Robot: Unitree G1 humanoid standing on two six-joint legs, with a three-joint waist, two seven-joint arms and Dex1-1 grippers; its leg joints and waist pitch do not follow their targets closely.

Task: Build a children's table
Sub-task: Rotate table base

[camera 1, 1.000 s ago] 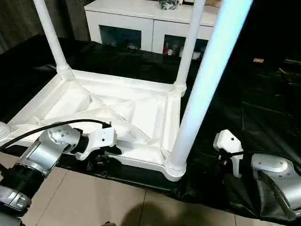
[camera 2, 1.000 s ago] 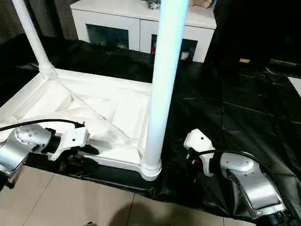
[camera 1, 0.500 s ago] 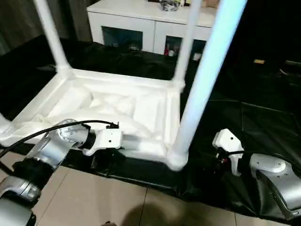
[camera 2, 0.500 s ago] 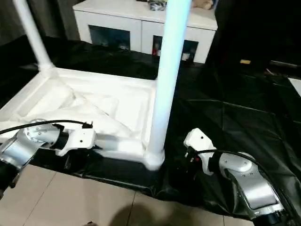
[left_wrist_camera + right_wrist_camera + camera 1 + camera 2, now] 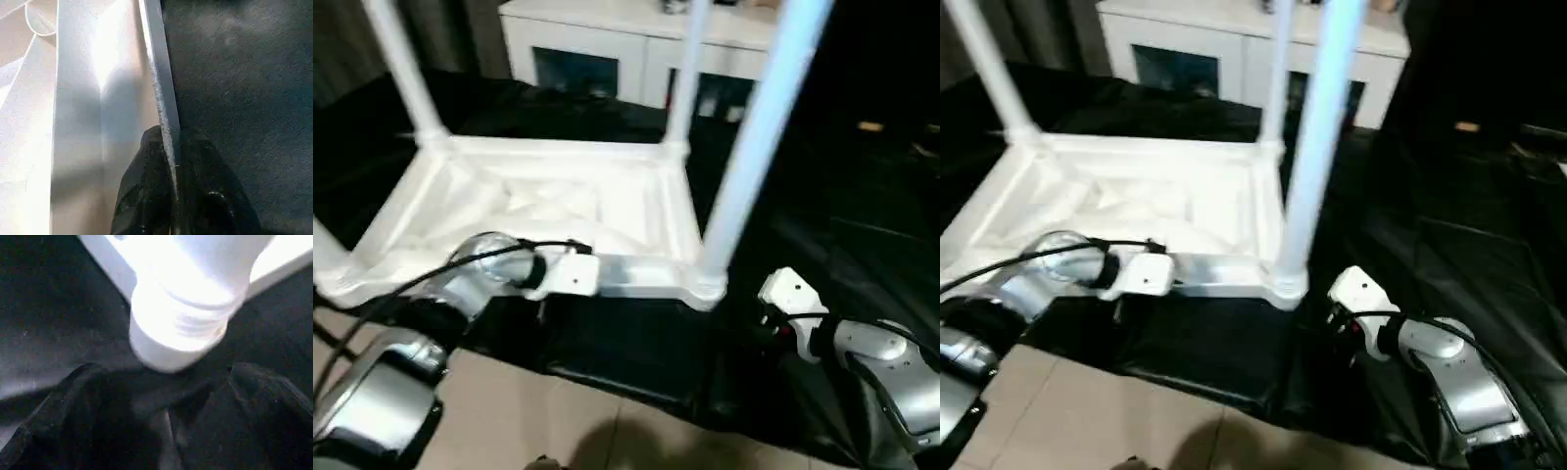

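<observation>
Gripping the near rim of the children's table (image 5: 558, 211), the left hand (image 5: 171, 196) had its two black fingers clamped together on the thin white edge, one finger on each side of it, as the left wrist view showed. The table lay upside down on the black sheet (image 5: 822, 235) covering the floor, ribbed underside up, with its legs standing upward; the nearest leg (image 5: 759, 127) rose from the near right corner socket (image 5: 705, 289). That near edge lay low, at the level of the sheet, and the left hand was sliding and turning the table across it. The right hand (image 5: 773, 328) sat low on the sheet just beside that corner socket, apparently placed to steady or catch the leg; its fingers were apart. Behind the table, at the far edge of the sheet, stood a white cabinet (image 5: 607, 39) with glass-fronted doors.
</observation>
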